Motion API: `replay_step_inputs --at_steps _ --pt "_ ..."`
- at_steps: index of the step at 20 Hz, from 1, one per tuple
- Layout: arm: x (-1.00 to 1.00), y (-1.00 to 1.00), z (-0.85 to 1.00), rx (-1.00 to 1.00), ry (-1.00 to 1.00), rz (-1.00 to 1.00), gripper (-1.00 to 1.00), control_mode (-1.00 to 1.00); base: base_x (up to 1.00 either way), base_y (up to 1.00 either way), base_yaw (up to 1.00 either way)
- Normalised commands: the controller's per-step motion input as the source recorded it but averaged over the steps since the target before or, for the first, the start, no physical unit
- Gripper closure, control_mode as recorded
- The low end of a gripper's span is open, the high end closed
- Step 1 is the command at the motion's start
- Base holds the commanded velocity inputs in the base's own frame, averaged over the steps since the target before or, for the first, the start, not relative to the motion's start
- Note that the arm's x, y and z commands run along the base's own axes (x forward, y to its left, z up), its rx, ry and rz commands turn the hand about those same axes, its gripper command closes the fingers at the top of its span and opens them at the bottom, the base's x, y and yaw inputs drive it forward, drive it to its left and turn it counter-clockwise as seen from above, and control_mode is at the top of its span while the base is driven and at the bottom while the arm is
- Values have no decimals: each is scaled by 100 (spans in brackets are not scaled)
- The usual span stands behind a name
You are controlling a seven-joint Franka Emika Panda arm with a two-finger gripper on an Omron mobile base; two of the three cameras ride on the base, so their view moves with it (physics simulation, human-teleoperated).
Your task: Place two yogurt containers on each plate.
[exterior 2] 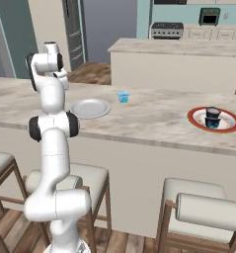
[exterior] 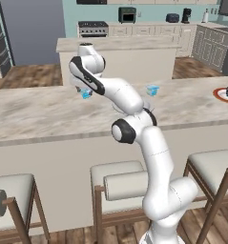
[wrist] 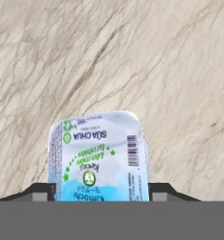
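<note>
my hand straddles a light blue yogurt container on the marble surface, fingers either side, whether it is gripped i cannot tell | cup sits squarely between my fingertips, lid up | grey plate lies to my right
</note>
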Motion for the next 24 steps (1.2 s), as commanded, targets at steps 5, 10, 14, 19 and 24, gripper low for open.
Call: replay_step_inputs --at_steps 5,10,14,19,24 --pt "-19 -20 -1 0 -2 0 100 -100 0 0 0" --pt "-26 -42 18 4 -1 0 100 -100 0 0 0" --pt "-62 -56 19 12 -9 0 100 -100 0 0 0" --pt "-83 -56 9 15 -23 0 100 -100 0 0 0" --pt "-92 -52 -6 9 -24 0 100 -100 0 0 0"
